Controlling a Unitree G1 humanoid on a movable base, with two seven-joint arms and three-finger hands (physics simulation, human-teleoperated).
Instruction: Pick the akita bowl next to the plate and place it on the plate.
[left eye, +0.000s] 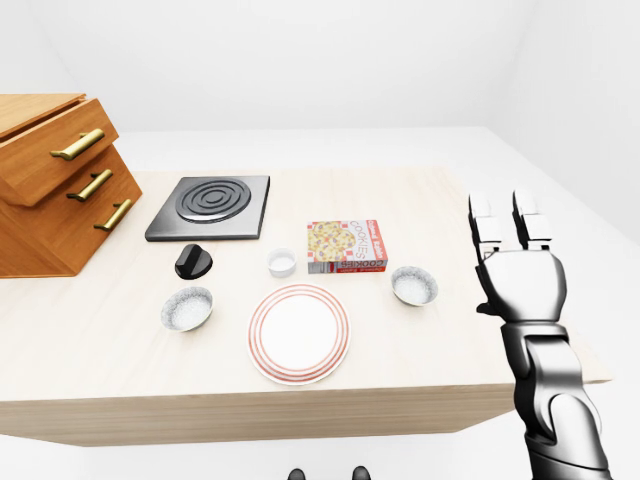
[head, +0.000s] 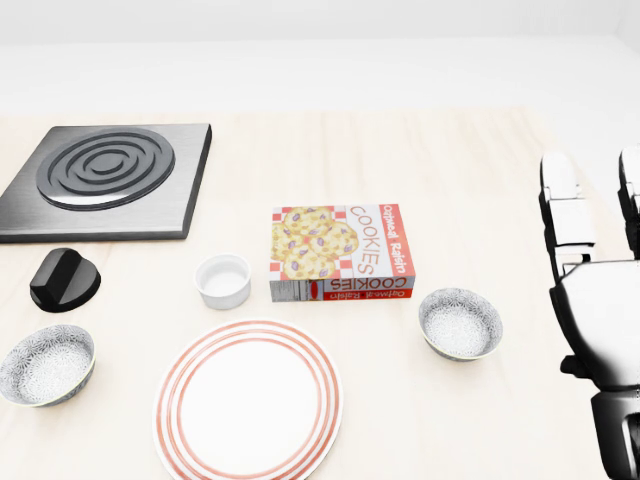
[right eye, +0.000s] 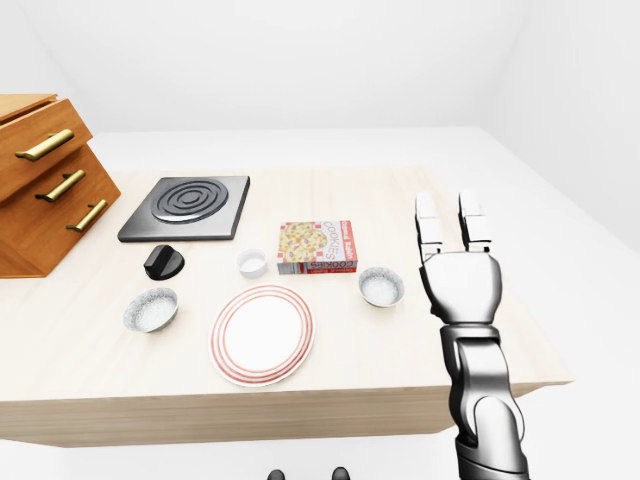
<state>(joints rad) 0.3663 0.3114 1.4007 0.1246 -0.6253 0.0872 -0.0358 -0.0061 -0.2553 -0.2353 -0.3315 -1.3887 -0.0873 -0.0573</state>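
A white plate with red rings (head: 248, 400) lies on the pale wooden table at the bottom middle of the head view. One grey-patterned akita bowl (head: 460, 323) stands to its right, below the cookie box. A second bowl of the same pattern (head: 46, 363) stands to the plate's left. My right hand (head: 596, 200) is upright at the right edge of the head view, fingers spread and open, holding nothing. It is to the right of the right-hand bowl and apart from it. My left hand does not show in any view.
A cookie box (head: 340, 253) lies above the plate, with a small white ramekin (head: 222, 281) to its left. Further left are a black knob (head: 64, 279) and a dark stove plate (head: 105, 178). A wooden drawer cabinet (left eye: 50, 180) stands at the table's left end.
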